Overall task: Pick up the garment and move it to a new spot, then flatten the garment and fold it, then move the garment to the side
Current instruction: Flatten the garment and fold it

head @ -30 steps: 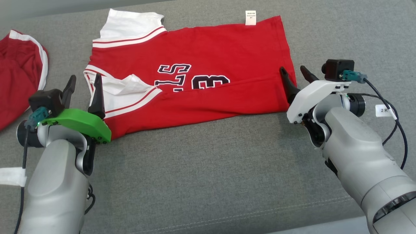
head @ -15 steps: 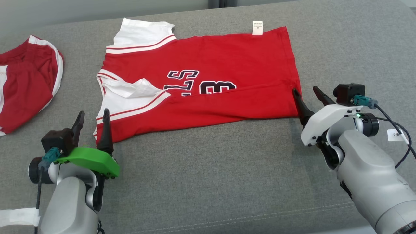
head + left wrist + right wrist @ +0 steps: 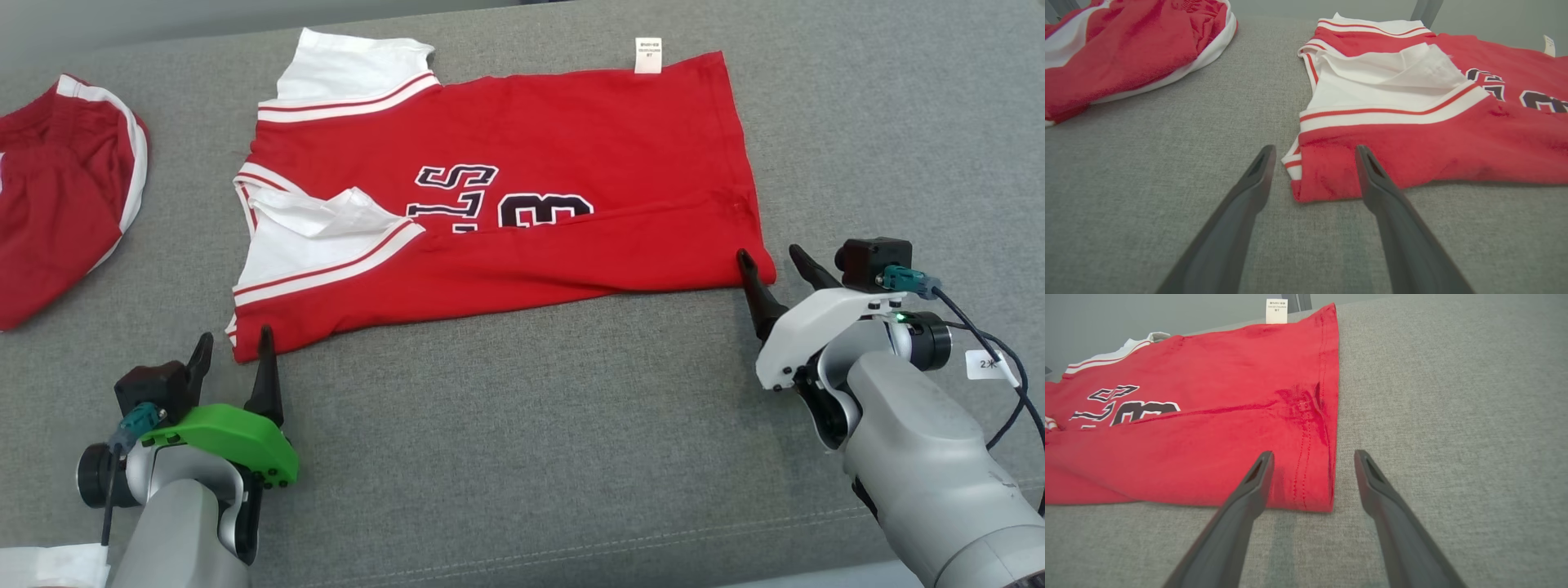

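Garment flat, near edge folded over (first fold, I'd say). Left gripper and right gripper both open, empty, at near corners. Further folds and side move pending.

Dark "S" and "3" on the red jersey; "2米" on the white cable tag; care label print unreadable.

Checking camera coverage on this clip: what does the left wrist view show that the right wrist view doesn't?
Left wrist view: a second red-and-white garment, the crumpled white flap on the jersey, and the open left hand framing its striped corner. Right wrist view: the puckered stitched hem and the open right hand framing its corner. Both: the red jersey, dark lettering, white label, grey cushion.
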Tool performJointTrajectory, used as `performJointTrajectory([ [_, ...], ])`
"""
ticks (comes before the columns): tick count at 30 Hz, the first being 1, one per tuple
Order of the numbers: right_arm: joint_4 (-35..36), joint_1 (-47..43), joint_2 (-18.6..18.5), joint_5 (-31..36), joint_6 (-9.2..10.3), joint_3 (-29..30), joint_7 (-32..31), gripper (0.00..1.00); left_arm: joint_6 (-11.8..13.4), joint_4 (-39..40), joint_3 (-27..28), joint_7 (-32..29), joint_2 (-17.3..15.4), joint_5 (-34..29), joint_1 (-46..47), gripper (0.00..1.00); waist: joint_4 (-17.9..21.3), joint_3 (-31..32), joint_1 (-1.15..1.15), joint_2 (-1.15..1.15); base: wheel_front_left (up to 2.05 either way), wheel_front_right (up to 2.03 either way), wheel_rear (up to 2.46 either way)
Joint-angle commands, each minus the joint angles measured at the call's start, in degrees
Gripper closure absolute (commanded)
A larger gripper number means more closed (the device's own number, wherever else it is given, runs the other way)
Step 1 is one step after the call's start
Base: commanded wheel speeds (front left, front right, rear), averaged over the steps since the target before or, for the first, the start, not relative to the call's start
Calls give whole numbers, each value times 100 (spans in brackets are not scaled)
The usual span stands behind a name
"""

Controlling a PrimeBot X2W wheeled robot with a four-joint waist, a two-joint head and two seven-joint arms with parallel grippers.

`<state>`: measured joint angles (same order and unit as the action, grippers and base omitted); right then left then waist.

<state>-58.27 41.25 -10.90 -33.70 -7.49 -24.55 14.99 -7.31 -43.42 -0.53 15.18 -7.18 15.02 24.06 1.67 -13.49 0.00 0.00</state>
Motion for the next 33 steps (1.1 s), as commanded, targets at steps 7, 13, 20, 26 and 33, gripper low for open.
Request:
performJointTrajectory([
  [7, -211, -16, 59, 170, 0, 80, 22, 0, -17, -301, -46, -1, 21, 76, 137, 0, -1, -147, 0, 0, 0, 0, 0],
  [13, -296, 47, 156, 233, 0, 74, 22, 18, -15, -450, -146, -1, 12, 162, 232, 59, 21, -209, 0, 0, 0, 0, 0],
  [20, -312, 74, 227, 187, 1, 21, 17, 100, -13, -574, -283, -2, -49, 289, 283, 100, 13, -222, 0, 0, 0, 0, 0],
  [26, -236, 16, 172, 128, 1, 14, 17, 100, -13, -492, -319, -1, -81, 347, 223, 100, -16, -172, 0, 0, 0, 0, 0],
  [33, 12, -264, 15, 20, 3, 210, 18, 100, -13, -198, -385, -1, -64, 414, -133, 100, 0, 104, 0, 0, 0, 0, 0],
])
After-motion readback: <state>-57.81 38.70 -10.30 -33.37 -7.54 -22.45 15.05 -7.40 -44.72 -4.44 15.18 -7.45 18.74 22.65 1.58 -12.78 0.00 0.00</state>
